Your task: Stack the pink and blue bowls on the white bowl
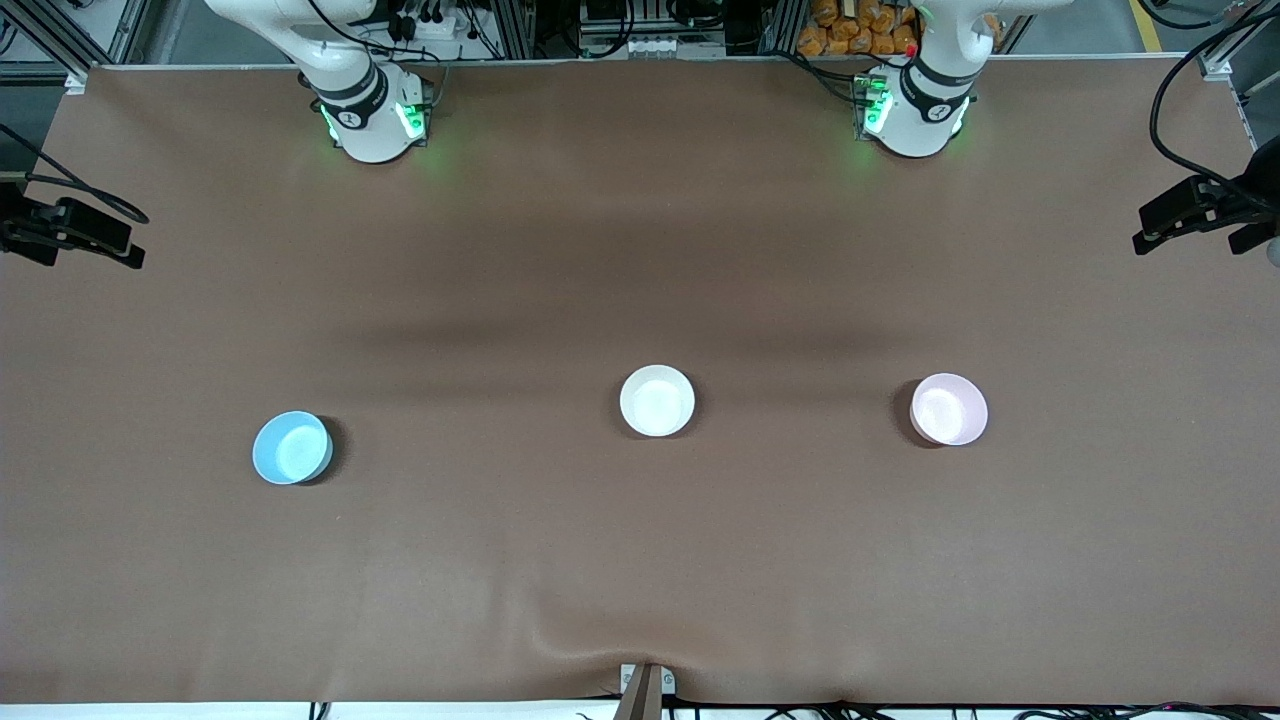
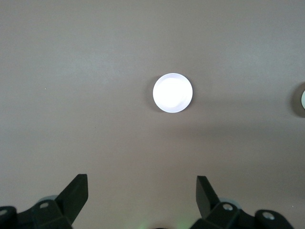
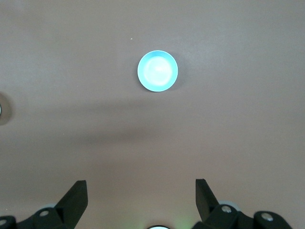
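Observation:
The white bowl [image 1: 657, 401] stands upright at the middle of the table. The pink bowl [image 1: 948, 409] stands toward the left arm's end, and the blue bowl [image 1: 292, 448] toward the right arm's end, slightly nearer the front camera. All three stand apart and are empty. My left gripper [image 2: 142, 183] is open and empty, high over the table, with the pink bowl [image 2: 172, 92] in its view. My right gripper [image 3: 141, 188] is open and empty, high over the table, with the blue bowl [image 3: 158, 70] in its view. Both grippers show in the front view.
The brown table cover [image 1: 640, 560] has a fold at its front edge by a small mount [image 1: 645, 690]. My black grippers hang at both ends. The white bowl's edge shows in the left wrist view [image 2: 301, 100].

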